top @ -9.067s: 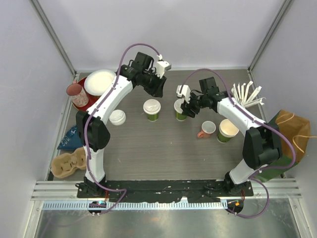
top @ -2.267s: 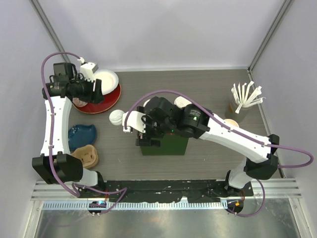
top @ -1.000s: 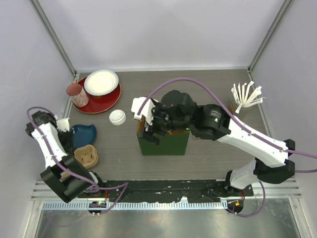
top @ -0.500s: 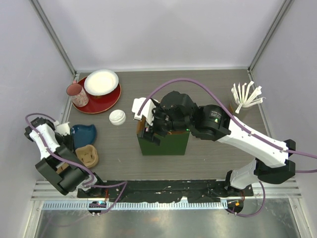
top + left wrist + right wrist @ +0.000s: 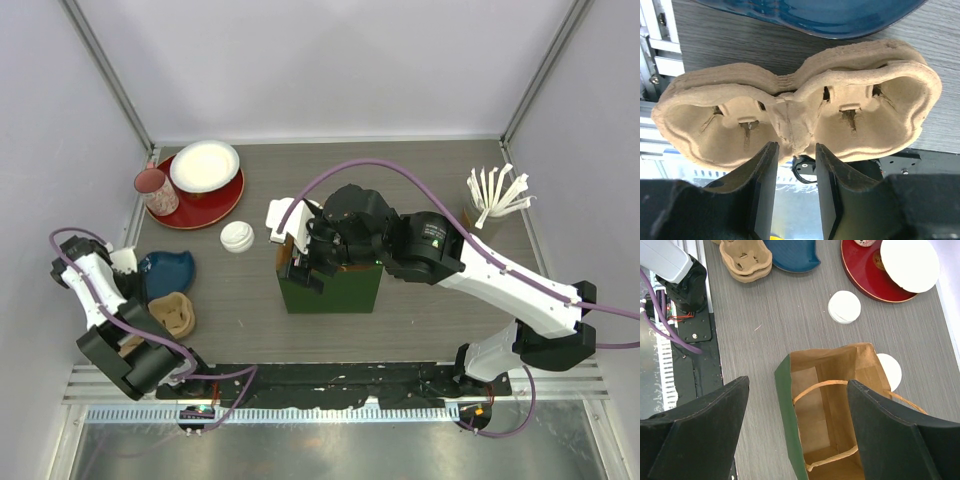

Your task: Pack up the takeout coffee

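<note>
A green paper bag (image 5: 330,288) stands open mid-table, its brown inside (image 5: 827,415) holding nothing. My right gripper (image 5: 797,385) hovers above its mouth, open wide and not holding anything. Past the bag's far side shows a round white lid (image 5: 891,371); whatever is under it is hidden, and in the top view the takeout coffee is hidden under my right arm. My left gripper (image 5: 795,150) is over the near edge of a cardboard cup carrier (image 5: 800,115), jaws partly apart either side of its middle ridge. I cannot tell whether they touch it.
A small stack of white lids (image 5: 237,237) lies left of the bag. A red plate (image 5: 225,195) at the back left carries a white plate and a pink cup (image 5: 152,186). A blue dish (image 5: 165,272) lies beside the carrier (image 5: 175,315). Stirrers (image 5: 495,192) stand at the right.
My left arm has moved far to the left and lower, beside the blue dish and carrier. The right arm has stayed over the bag, jaws now wider.
</note>
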Tool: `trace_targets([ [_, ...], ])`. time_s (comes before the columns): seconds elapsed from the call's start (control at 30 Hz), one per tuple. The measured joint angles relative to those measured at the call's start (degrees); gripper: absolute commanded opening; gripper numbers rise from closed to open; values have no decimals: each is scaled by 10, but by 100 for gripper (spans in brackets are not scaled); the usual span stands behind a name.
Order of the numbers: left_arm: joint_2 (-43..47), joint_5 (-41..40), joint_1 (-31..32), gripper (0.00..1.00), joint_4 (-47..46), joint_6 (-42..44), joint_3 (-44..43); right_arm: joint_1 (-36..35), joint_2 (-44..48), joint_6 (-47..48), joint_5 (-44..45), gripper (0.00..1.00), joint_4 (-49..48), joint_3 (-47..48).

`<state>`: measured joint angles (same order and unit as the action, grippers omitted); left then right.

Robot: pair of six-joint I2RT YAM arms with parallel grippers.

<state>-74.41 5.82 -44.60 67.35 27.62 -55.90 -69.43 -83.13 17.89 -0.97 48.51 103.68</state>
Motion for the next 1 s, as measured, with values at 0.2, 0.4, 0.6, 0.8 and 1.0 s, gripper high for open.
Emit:
trace_targets([
  [0.2, -6, -26, 0, 34, -28, -2, 20, 0, 0, 2, -3, 84, 3, 0],
  [0.4, -20, -27, 0, 0, -35, -3, 33, 0, 0, 2, -6, 84, 7, 0],
  [0.6, -21, -22, 0, 0, -31, -1, 31, 0, 0, 4, -6, 84, 9, 0],
  [0.8, -10, -12, 0, 1, -2, 2, 8, 0, 0, 6, -6, 84, 10, 0],
  [1.0, 4, 2, 0, 11, 32, 14, -38, 0, 0, 9, -6, 84, 15, 0],
])
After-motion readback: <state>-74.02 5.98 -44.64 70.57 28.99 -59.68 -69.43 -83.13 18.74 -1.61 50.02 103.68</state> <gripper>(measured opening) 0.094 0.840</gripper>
